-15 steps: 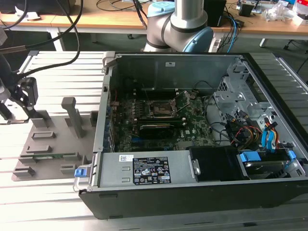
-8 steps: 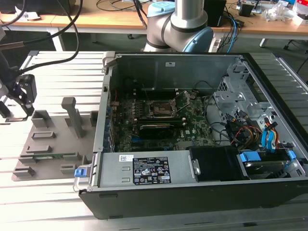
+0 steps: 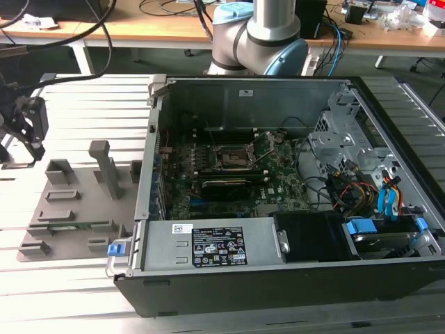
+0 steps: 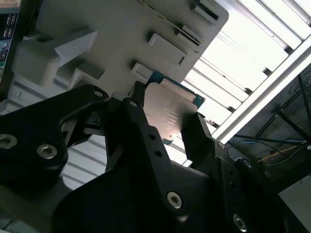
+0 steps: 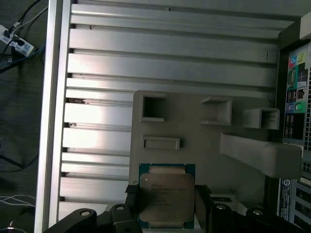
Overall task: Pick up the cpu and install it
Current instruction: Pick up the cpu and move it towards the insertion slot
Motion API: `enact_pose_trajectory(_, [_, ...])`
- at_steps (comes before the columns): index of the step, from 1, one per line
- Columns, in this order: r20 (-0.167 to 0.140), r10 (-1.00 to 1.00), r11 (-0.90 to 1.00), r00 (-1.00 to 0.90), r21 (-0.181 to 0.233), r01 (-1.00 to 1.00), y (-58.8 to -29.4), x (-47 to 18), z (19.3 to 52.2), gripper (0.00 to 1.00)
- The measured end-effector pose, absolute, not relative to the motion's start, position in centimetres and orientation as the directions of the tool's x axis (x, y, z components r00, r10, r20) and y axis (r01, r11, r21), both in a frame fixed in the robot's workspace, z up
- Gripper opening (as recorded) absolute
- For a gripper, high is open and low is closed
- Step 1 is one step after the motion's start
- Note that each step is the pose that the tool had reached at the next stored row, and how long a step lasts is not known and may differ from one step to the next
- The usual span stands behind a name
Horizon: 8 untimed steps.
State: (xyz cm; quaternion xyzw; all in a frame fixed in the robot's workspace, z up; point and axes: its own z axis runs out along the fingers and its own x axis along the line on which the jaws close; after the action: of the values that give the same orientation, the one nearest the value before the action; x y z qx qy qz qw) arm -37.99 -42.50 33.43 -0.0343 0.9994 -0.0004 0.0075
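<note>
pick-up step: the gripper (image 4: 167,114) pinches the cpu (image 5: 166,194) by opposite edges above the grey fixture tray (image 5: 233,160). installation is judged to require level carriage and exact socket (image 3: 233,158) alignment.

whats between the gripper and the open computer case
The grey parts tray, with its upright blocks, lies between the gripper and the computer case, seen in the exterior view.
</note>
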Motion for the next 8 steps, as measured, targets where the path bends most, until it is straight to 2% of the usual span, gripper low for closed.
enact_pose_trajectory(8, [-0.015, -0.069, 0.998, -0.998, -0.001, -0.069, -42.5, -38.0, 37.7, 0.55])
